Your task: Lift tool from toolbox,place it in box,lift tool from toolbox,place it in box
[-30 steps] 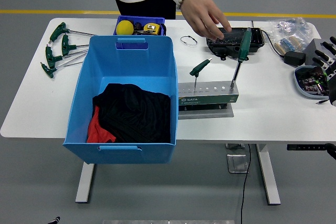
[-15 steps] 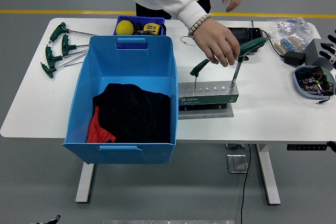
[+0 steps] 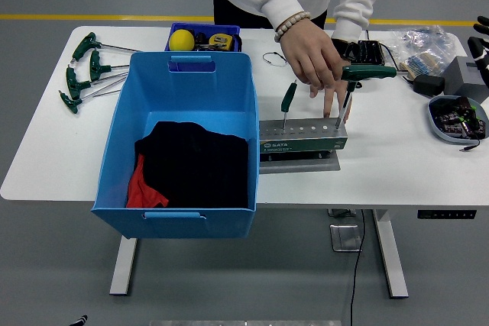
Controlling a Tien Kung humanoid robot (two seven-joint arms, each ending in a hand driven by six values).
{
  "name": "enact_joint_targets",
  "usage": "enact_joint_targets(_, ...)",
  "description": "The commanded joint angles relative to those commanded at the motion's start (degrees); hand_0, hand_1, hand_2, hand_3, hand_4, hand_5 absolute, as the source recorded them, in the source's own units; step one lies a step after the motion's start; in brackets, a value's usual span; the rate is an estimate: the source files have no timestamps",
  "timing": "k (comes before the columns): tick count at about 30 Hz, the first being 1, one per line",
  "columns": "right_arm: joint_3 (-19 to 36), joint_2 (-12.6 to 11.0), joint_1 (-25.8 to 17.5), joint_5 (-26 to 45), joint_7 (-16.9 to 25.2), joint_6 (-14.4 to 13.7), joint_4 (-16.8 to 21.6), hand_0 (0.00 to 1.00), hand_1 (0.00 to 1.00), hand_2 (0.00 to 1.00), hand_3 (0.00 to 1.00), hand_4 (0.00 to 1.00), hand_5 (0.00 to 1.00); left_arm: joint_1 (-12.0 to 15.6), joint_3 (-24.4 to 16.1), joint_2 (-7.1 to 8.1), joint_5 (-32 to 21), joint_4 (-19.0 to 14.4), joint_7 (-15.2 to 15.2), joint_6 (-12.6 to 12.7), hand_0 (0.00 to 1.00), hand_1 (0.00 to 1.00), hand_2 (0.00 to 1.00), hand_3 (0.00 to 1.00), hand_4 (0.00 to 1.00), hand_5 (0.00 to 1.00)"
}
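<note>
Reaching now could bump person's hand [image 3: 312, 57] fiddling with green tools [image 3: 287, 98] in toolbox [image 3: 302, 137]; robot's right hand [image 3: 483, 43], at far right edge, fingers unclear.

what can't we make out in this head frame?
- Right robot hand: cut off by the right edge; finger state unclear.
- Left robot hand: only a fingertip in view.
- Bin contents under the black cloth: hidden.
- Small tray parts: too small to name.
- T-handle tool grip: partly hidden by the person's hand.
</note>
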Motion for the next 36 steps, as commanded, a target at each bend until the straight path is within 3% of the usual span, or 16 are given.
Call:
enact_joint_targets(9,-8.9,-8.1,7.5,-13.3,-1.5,0.6,0.5,0.915,0.852,0.900,0.901,0.998,0.742,0.2,-1.1,0.01,1.1,0.0,0.5,0.2,0.792,0.842,0.851,0.735,0.731,0.685)
enact_joint_targets(16,-18.4,-11.3,15.4,-19.7,-4.5,3.3,-0.3,0.921,0.856,0.888,0.890,0.998,0.736,0.5,-2.5,0.00,2.3,-0.1,1.1,0.4,0.791,0.840,0.850,0.732,0.731,0.688)
enact_joint_targets(17,-19.9,-11.3,16.5,-20.9,-5.0,3.7,-0.6,0.902,0.826,0.840,0.856,0.998,0.763,0.5,-2.7,0.00,2.5,-0.1,1.2,0.5,0.793,0.838,0.847,0.724,0.730,0.685)
enact_joint_targets(26,-31.6,-10.2,25.9,-27.5,-5.9,4.7,-6.2,0.877,0.780,0.796,0.821,0.998,0.775,0.8,-4.9,-0.36,4.8,-0.2,2.1,0.7,0.793,0.837,0.840,0.721,0.732,0.689)
enact_joint_targets(28,-33.8,-9.5,27.8,-27.6,-5.9,4.8,-8.5,0.877,0.780,0.796,0.821,0.998,0.775,0.9,-5.4,-0.47,5.2,-0.2,2.3,0.7,0.793,0.837,0.840,0.721,0.732,0.689)
enact_joint_targets(29,-34.4,-9.0,28.5,-27.6,-6.0,4.8,-9.6,0.811,0.742,0.752,0.795,0.998,0.784,0.9,-5.5,-0.49,5.4,-0.2,2.4,0.7,0.793,0.834,0.835,0.718,0.729,0.686)
enact_joint_targets(34,-36.9,-5.9,31.8,-28.4,-6.4,5.9,-15.6,0.811,0.742,0.752,0.795,0.998,0.784,0.9,-5.9,-0.57,6.4,-0.3,3.0,0.6,0.793,0.834,0.835,0.718,0.729,0.686)
enact_joint_targets(35,-37.4,-5.2,32.5,-28.8,-6.6,6.2,-16.9,0.707,0.663,0.684,0.754,0.998,0.786,0.9,-6.0,-0.58,6.6,-0.2,3.1,0.6,0.790,0.831,0.826,0.714,0.726,0.684)
enact_joint_targets(36,-37.6,-4.9,32.8,-29.0,-6.6,6.4,-17.6,0.707,0.663,0.684,0.754,0.998,0.786,0.9,-6.0,-0.58,6.7,-0.2,3.1,0.6,0.790,0.831,0.826,0.714,0.726,0.684)
